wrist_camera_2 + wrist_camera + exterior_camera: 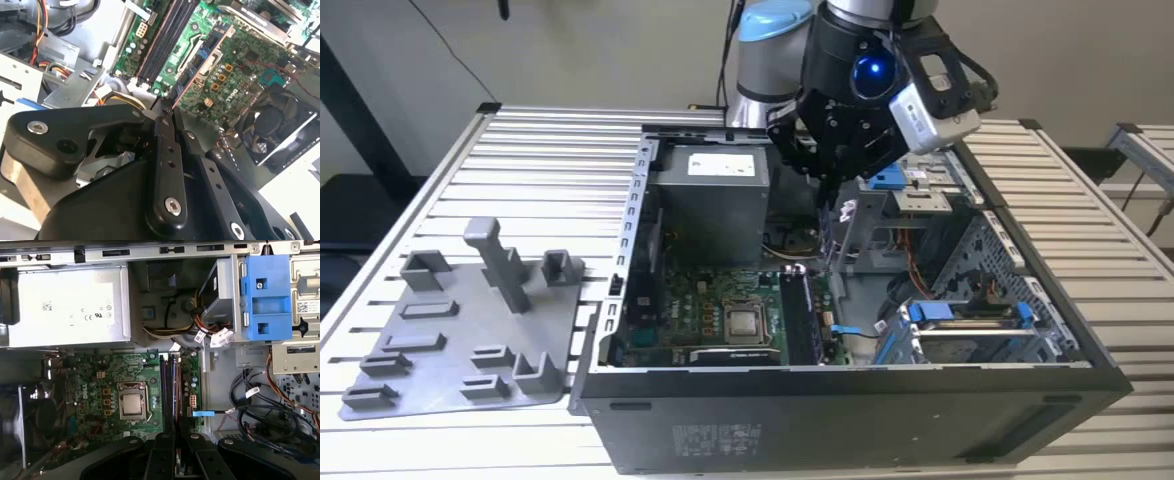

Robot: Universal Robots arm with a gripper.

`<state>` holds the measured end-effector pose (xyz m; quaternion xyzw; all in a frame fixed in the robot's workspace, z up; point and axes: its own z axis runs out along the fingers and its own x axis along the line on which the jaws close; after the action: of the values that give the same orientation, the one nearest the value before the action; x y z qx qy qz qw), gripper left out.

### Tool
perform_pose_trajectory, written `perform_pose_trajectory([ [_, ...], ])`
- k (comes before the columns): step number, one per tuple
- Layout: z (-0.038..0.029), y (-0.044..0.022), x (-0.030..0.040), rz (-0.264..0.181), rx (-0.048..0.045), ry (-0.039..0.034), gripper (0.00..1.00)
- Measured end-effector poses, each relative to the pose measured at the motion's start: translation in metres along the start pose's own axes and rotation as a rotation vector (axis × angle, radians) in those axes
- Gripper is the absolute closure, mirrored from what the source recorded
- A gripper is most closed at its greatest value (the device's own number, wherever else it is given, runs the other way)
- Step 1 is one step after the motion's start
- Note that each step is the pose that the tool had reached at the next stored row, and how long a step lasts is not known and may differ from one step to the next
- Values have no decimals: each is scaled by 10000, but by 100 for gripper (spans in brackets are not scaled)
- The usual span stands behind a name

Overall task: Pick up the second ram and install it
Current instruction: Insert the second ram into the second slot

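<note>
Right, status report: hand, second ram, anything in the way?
Hand shut, above memory slots in open computer case. Second ram unconfirmed at its tips. Loose cables beside the slots.

Soft, even light fills the room. The metal table (547, 150) shines pale. Inside the computer case (854, 400) it is dimmer, and my gripper (167, 109) looks dark against the bright green board (235, 65).

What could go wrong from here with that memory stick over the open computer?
One: the second ram hangs edge-on from the gripper above the black slots; slight misalignment could jam it on a slot's edge. Two: loose cables and the metal drive cage sit close beside the slots, so the gripper might snag them going down.
</note>
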<state>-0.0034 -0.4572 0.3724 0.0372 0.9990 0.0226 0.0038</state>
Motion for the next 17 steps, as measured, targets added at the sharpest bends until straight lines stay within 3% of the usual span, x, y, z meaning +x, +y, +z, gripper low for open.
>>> perform_pose_trajectory([
  [1,9,-1,1,-3,-11,-76,86],
  [2,23,-3,0,-2,-16,-100,86],
  [6,61,-4,1,118,-14,-99,86],
  [17,63,-5,1,206,-14,-103,86],
])
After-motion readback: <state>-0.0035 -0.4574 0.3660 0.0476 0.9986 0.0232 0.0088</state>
